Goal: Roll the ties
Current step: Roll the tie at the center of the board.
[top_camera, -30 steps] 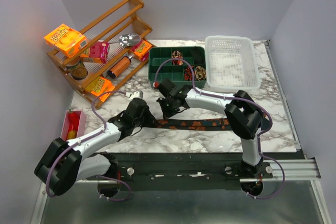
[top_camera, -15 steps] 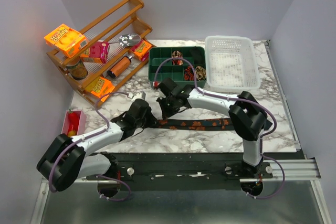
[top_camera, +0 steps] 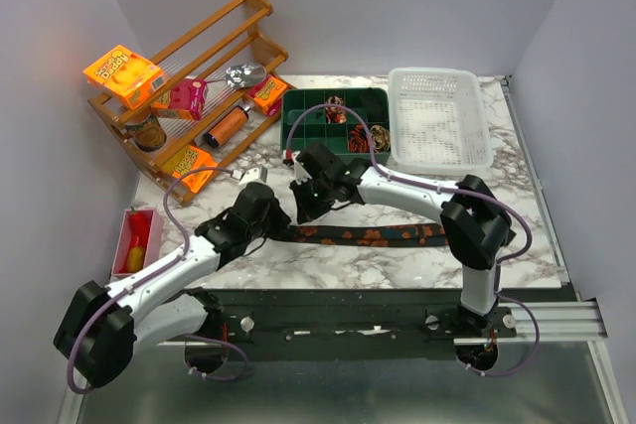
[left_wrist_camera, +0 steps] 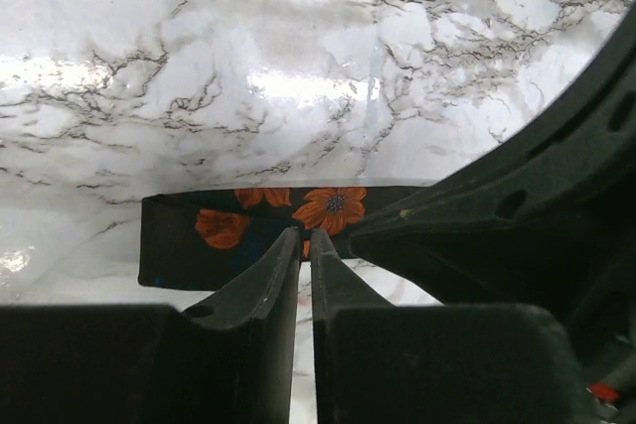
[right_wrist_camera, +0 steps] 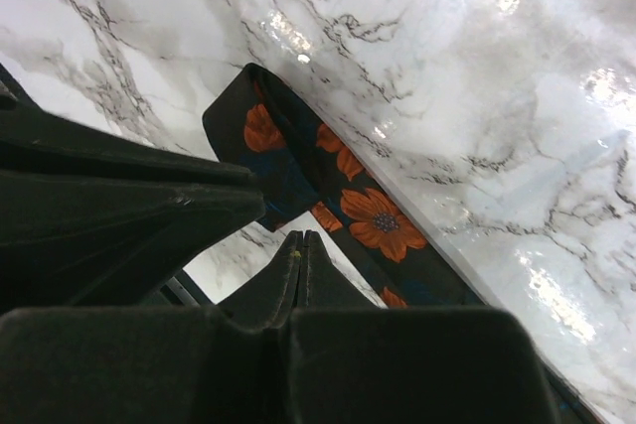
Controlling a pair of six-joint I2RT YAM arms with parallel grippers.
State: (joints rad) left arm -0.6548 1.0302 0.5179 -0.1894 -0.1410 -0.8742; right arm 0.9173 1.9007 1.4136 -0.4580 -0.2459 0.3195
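Fingers of the left gripper (left_wrist_camera: 303, 242) hover above the end of the long dark orange-flowered fabric necktie (top_camera: 368, 236), which we see lying flat on the white marble table (top_camera: 328, 267) (near its front edge); the right gripper (right_wrist_camera: 302, 237), clenched tight, sits at its edge.

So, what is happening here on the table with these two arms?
Two robot arms are working on one tie, dark with orange flowers, which lies flat and unrolled along the near side of the marble table. Both the left hand and the right hand are at its left end, fingers closed or almost closed over the fabric. No coil has been started yet.
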